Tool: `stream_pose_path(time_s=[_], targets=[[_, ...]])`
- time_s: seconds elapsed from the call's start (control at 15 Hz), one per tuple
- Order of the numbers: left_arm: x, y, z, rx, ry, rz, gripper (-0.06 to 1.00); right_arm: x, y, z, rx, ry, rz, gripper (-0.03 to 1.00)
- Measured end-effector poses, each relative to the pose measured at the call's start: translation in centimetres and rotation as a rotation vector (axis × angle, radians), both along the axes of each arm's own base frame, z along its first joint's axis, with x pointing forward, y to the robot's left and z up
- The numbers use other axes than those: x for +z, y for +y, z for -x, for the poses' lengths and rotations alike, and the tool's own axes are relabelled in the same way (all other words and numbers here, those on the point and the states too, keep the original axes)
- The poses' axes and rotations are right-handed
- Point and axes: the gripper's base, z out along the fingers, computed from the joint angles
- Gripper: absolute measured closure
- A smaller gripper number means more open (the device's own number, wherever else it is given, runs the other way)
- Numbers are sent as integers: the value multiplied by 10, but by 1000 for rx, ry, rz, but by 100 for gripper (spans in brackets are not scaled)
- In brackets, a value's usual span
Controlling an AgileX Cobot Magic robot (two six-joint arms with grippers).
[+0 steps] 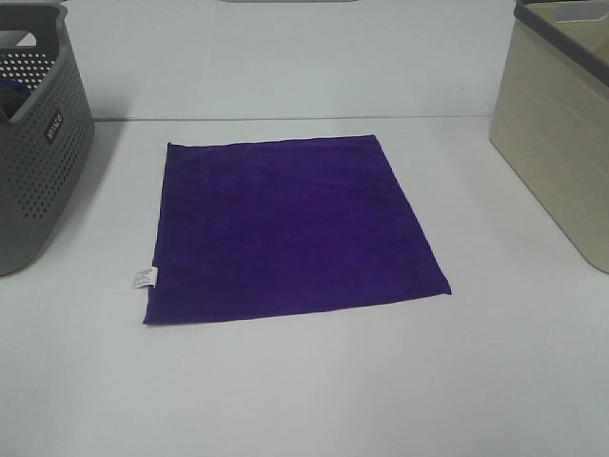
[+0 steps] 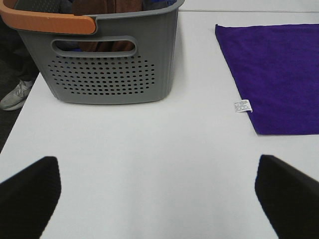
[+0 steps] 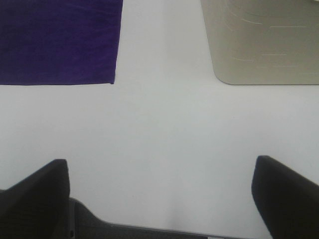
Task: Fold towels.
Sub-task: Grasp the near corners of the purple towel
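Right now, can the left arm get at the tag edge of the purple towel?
Probably yes. The left fingers stand open over bare table, and nothing lies between them and the tag on the towel; the grey basket stands aside.

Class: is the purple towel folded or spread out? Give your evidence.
Spread out. The purple towel lies flat on the table, four corners visible, no fold lines, care tag at one edge.

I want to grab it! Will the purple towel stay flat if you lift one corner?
Probably not. The towel lies thin and flat on the table, so it likely droops. Pushed, it may wrinkle rather than slide.
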Motion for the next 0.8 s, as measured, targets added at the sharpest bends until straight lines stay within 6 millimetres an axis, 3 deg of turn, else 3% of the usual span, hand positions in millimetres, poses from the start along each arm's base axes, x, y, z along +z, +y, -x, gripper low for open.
stream_pose_path(time_s=[0.8], targets=[[0,0,0,0,0,0,-5,0,0,0,-2,0,-3,1]])
